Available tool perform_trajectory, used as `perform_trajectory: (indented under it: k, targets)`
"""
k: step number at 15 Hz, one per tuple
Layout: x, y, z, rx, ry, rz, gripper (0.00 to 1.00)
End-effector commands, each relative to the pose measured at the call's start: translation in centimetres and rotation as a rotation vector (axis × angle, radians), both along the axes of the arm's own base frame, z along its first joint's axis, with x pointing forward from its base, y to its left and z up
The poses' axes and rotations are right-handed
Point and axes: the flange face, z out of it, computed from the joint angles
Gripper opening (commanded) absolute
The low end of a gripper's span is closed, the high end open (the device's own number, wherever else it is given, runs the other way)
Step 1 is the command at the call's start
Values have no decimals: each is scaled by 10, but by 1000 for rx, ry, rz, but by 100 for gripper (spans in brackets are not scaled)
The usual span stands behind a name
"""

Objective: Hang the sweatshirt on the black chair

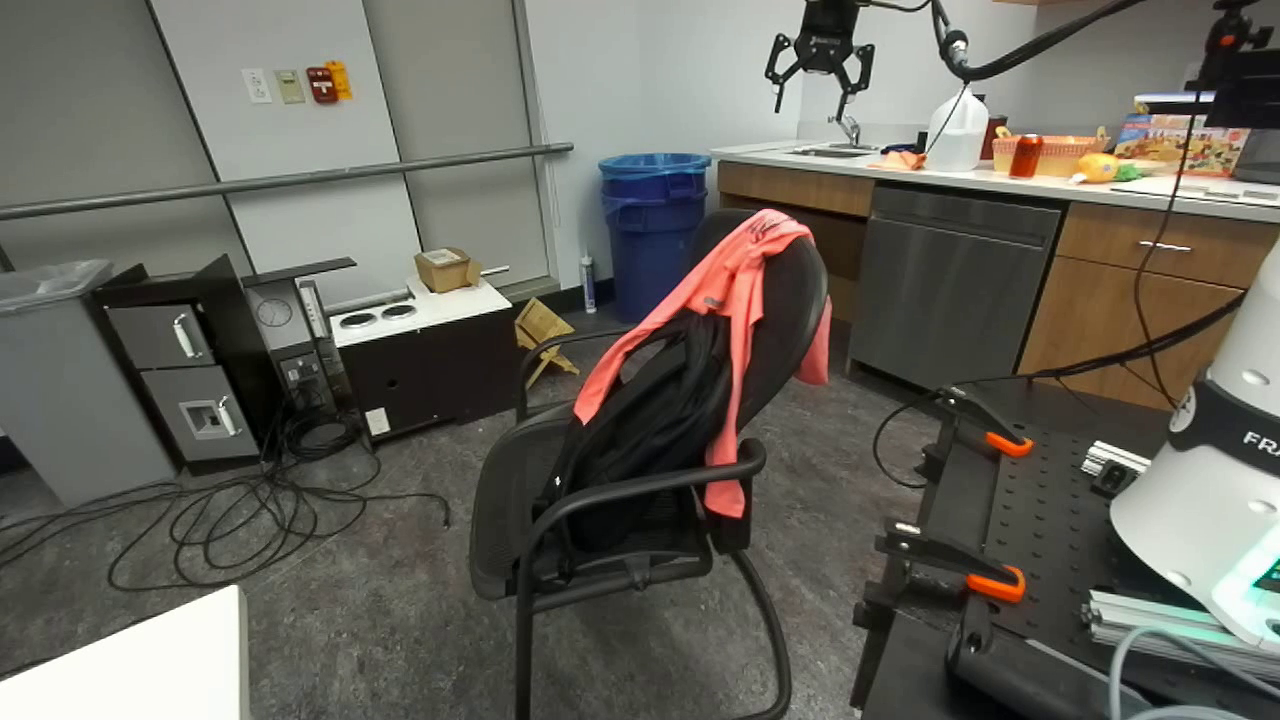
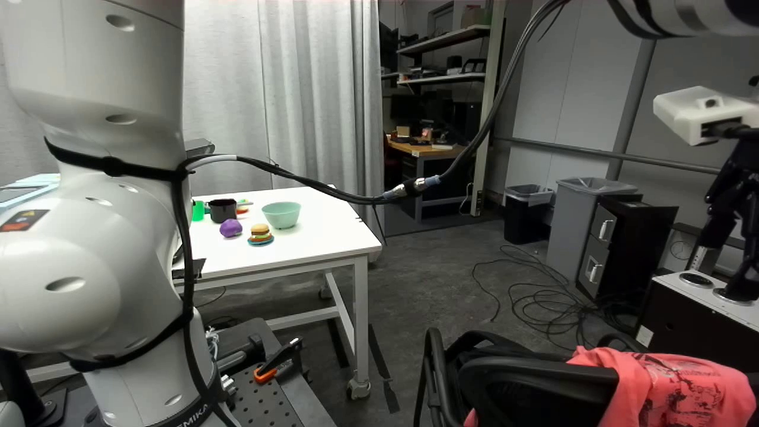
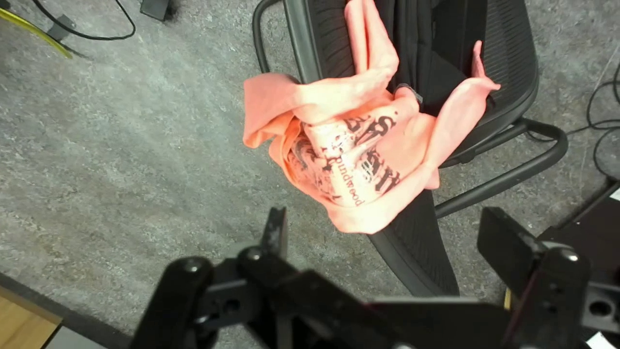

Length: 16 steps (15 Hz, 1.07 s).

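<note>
White desk [image 2: 332, 237] with pale green bowl [image 2: 281, 214], purple lump [image 2: 230, 228], toy burger [image 2: 260, 233], black mug [image 2: 223, 211]. Blue bin [image 1: 655, 240] near counter [image 1: 1075, 192]; on counter, jug [image 1: 958, 135], red can [image 1: 1027, 157], orange basket [image 1: 1065, 149]. In both exterior views, black cables [image 1: 318, 432] tangled on floor [image 1: 380, 640] near gray bin [image 1: 85, 390].

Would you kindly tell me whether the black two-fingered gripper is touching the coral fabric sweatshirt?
Apart: in an exterior view, the open gripper hangs clear above the sweatshirt, with the white countertop showing in the gap between them.

On my base [image 1: 1190, 510] I read "FRA" and "EMIKA"; on the sweatshirt [image 3: 361, 157], "ndwood" among letters broken by folds.
</note>
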Motion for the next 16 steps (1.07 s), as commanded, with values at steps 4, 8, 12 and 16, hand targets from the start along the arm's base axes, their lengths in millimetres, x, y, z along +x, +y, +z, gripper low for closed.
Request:
perform_trajectory:
  k: [4,8,12,16]
  targets:
    - [-1,0,-3,4,5,26,100]
    - [-1,1,-4,5,6,29,100]
    - [-1,1,-4,5,6,30,100]
    - [-1,1,-4,5,6,30,100]
